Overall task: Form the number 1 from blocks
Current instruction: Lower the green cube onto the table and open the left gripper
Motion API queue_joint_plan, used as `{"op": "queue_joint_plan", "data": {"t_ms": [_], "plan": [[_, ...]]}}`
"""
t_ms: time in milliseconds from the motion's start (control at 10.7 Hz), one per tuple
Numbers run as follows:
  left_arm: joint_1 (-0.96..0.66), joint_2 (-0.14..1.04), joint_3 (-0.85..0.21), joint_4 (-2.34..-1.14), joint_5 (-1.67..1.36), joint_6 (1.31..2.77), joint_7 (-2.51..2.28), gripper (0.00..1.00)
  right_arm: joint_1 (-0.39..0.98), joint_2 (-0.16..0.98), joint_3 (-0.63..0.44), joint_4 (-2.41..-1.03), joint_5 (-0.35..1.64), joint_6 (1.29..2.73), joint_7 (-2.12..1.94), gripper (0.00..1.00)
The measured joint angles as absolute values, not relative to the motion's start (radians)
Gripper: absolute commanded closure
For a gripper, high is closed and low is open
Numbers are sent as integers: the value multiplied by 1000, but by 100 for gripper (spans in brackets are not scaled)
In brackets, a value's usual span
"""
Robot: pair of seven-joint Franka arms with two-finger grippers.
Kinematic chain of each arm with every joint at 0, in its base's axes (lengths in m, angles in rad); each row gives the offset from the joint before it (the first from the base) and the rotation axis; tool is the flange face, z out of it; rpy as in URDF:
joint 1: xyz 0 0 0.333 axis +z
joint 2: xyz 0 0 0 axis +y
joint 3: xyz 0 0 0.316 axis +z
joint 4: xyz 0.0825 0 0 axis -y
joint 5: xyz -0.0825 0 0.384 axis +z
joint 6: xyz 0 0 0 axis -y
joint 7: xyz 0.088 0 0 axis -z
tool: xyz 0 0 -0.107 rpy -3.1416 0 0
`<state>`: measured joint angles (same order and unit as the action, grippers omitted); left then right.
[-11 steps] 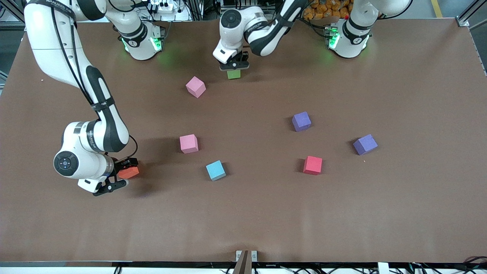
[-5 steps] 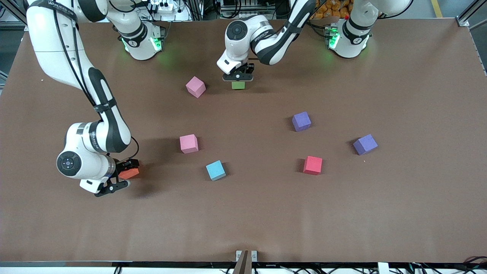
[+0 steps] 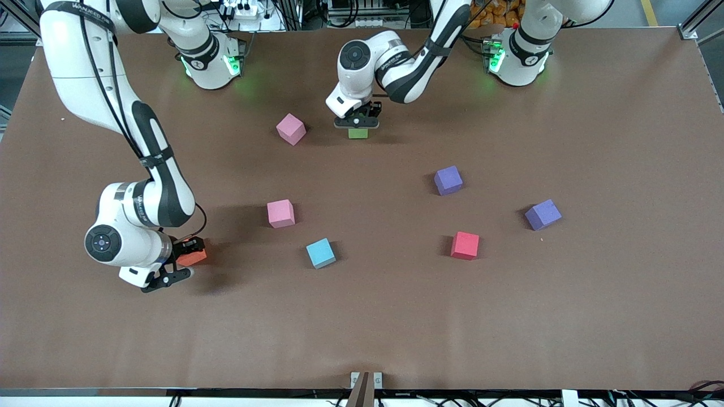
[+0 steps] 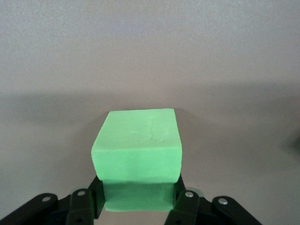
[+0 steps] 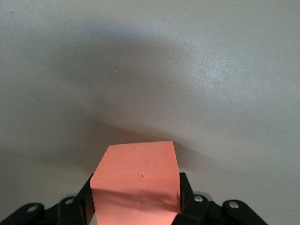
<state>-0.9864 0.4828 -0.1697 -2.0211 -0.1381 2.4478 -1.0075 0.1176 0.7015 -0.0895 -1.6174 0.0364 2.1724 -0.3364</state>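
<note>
Grippers first: left gripper point(image 3: 356, 121) is clamped on the green block point(image 3: 357, 133), carrying it above the table point(image 3: 594, 316), with one pink block point(image 3: 291, 129) just off toward the right arm's end. Right gripper point(image 3: 184, 261) is closing its fingers around the orange block point(image 3: 192, 258) down at table level. Second pink block point(image 3: 280, 213) and light blue block point(image 3: 320, 252) sit out past that one, toward the left arm's end, then the red block point(image 3: 465, 245) and both purple blocks point(image 3: 448, 180) point(image 3: 542, 214).
</note>
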Motion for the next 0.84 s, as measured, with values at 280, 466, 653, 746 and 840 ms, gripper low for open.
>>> {"op": "queue_joint_plan", "data": {"t_ms": [280, 466, 653, 746, 840], "plan": [[-987, 494, -153, -1996, -138, 2448, -1008, 0, 118, 702, -91, -1617, 36, 2176, -337, 31], [-986, 495, -145, -1963, -138, 2445, -1014, 0, 118, 699, -91, -1611, 38, 2184, -336, 32], [-986, 492, -133, -1919, -138, 2398, -1029, 0, 119, 676, -91, -1601, 39, 2186, -306, 33], [-985, 477, -118, -1899, -138, 2358, -1031, 0, 126, 654, -92, -1599, 40, 2184, -250, 33], [-982, 446, -93, -1884, -138, 2311, -1032, 0, 144, 627, -92, -1601, 40, 2180, -168, 33]]}}
